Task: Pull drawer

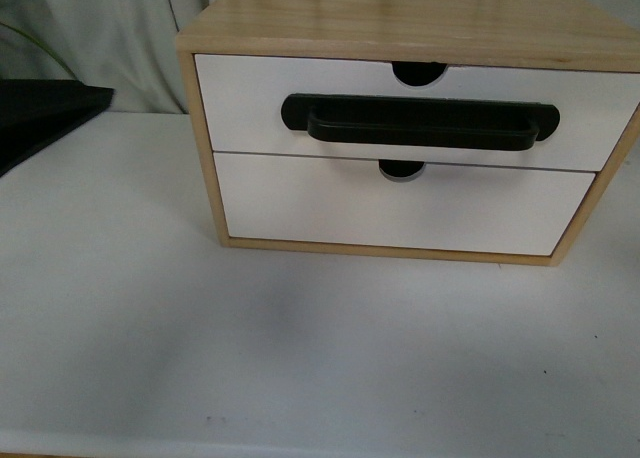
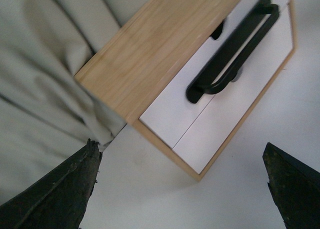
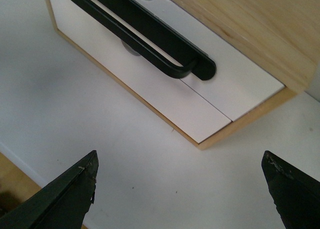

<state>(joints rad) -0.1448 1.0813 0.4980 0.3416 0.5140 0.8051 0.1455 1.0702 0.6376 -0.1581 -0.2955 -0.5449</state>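
1. Table [image 1: 300, 358]: white, smooth, bare where it lies nearest the front camera; carries the cabinet.
2. Cabinet [image 1: 420, 18]: pale wood box with two drawer fronts, standing at the far side of the table.
3. Drawer [image 1: 240, 108]: the upper front, white, apparently fully in and level with the frame. Judged rigid and fairly light. It should slide straight out, though the cabinet may creep along the slick table if the pull is sharp.
4. Lower front [image 1: 400, 213]: plain white, no handle. Not wanted.
5. Handle [image 1: 420, 125]: long black bar across the drawer, stiff, with a gap behind it. Best hold is around its middle.
6. Left gripper [image 2: 180, 145]: fingers spread wide, empty, short of the cabinet's left corner.
7. Right gripper [image 3: 180, 154]: fingers likewise spread, empty, short of the right corner.
8. Notch [image 1: 418, 74]: half-round, in the drawer's top edge. A poor second hold.
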